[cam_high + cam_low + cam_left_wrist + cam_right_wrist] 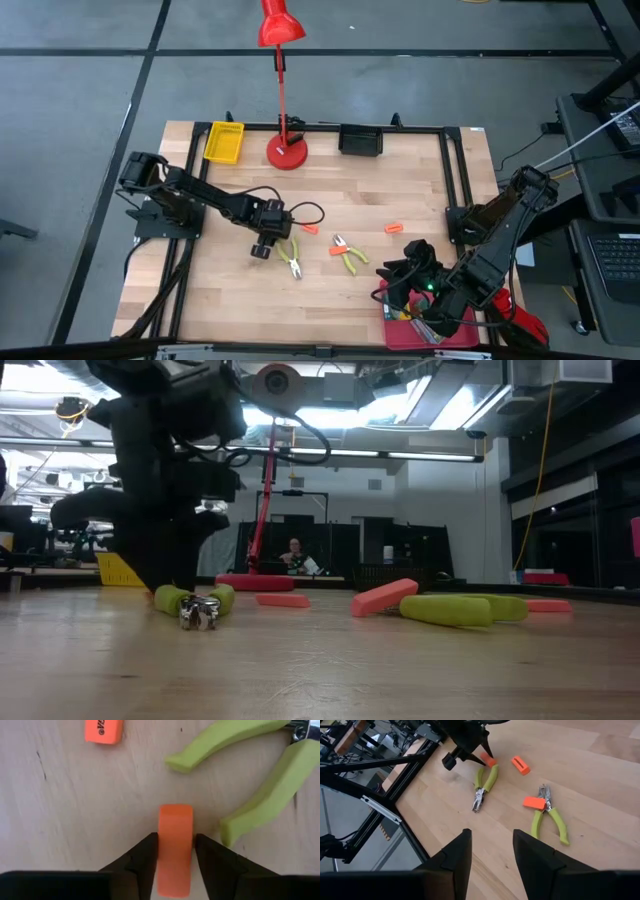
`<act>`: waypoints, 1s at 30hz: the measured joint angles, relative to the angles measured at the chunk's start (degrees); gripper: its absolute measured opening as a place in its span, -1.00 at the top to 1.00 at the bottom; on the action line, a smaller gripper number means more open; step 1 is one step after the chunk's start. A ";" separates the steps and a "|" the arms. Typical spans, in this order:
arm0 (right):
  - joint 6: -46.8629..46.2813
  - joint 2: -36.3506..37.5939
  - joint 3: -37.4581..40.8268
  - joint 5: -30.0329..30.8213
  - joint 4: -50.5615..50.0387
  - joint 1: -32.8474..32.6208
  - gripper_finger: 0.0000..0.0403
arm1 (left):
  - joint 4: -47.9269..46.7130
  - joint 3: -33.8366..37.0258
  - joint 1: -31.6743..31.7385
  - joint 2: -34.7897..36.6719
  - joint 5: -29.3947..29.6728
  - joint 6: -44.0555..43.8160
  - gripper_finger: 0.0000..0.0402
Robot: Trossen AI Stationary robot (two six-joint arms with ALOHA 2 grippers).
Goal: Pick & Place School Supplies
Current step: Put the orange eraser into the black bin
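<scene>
Now left gripper [175, 851] clamps orange eraser [175, 847]; green-handled pliers [250, 775] just beside.

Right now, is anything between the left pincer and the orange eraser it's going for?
Nothing visible. The left pincer already straddles the eraser, one finger on each side. The pliers' green handles lie close beside it but outside the fingers.

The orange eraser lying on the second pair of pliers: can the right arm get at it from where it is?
Probably yes. The right gripper is open above bare table, and the orange eraser on the pliers lies uncovered; the left gripper works farther off.
</scene>
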State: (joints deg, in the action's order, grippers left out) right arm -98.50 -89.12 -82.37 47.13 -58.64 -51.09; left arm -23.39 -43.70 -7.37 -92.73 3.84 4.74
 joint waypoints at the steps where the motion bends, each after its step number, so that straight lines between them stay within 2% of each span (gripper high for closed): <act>1: 0.00 0.00 0.00 0.02 -0.01 0.00 0.27 | 0.04 0.04 0.32 0.02 -0.23 -0.44 0.39; 7: 0.00 0.00 0.00 0.44 0.23 0.00 0.27 | 0.52 0.13 2.96 0.15 -3.84 -2.21 0.64; 11: 0.01 0.00 0.02 3.18 1.40 0.00 0.27 | 2.58 0.47 4.98 0.70 -8.71 -2.73 0.64; 16: 0.09 0.02 0.02 9.58 3.38 0.02 0.27 | 9.86 0.39 7.90 3.12 -9.04 -4.73 0.58; 20: 0.17 0.02 0.02 10.01 3.35 0.19 0.27 | 14.57 -0.14 10.25 4.65 -10.65 -6.28 0.61; 30: 0.17 0.02 0.02 10.30 3.17 1.19 0.27 | 23.78 -6.76 14.98 4.62 -11.08 -6.06 0.60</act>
State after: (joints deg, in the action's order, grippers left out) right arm -98.32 -89.10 -82.35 57.44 -55.47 -49.90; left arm 0.40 -50.46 7.61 -88.11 -7.24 -1.31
